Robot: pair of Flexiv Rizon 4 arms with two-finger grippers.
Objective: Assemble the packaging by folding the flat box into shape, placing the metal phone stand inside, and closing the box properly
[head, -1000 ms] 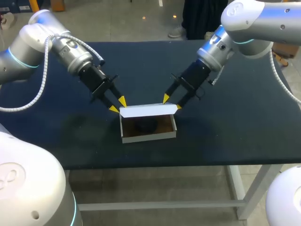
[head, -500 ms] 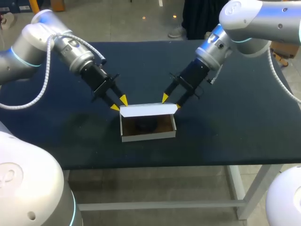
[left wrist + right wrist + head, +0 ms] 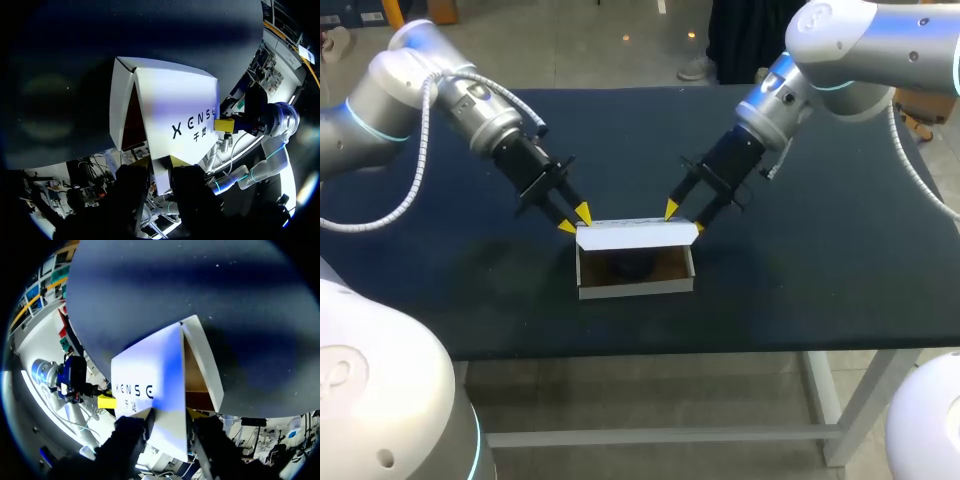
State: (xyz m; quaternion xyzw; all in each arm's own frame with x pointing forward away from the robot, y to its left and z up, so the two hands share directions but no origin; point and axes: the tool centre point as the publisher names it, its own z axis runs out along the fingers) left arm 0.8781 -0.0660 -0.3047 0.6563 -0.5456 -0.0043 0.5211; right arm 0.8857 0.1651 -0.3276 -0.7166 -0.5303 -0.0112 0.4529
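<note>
The white cardboard box [image 3: 635, 287] stands open at mid-table, brown inside, with the dark phone stand [image 3: 628, 266] lying in it. Its white lid [image 3: 636, 236] stands raised along the back edge. My left gripper [image 3: 575, 219] is at the lid's left end. In the left wrist view the lid's end flap [image 3: 161, 175] sits between the fingers of my left gripper [image 3: 160, 164], touched from both sides. My right gripper [image 3: 684, 216] holds the lid's right end, and the right wrist view shows the lid [image 3: 150, 375] pinched in that gripper [image 3: 170, 415].
The dark tabletop [image 3: 820, 250] stretches bare around the box on all sides. Both arms slant in from the back corners and meet over the box's rear edge. The table's front edge lies a short way before the box.
My left gripper's fingers have drawn closer together on the lid's left end and shifted slightly towards the box. The right arm and the box have stayed put.
</note>
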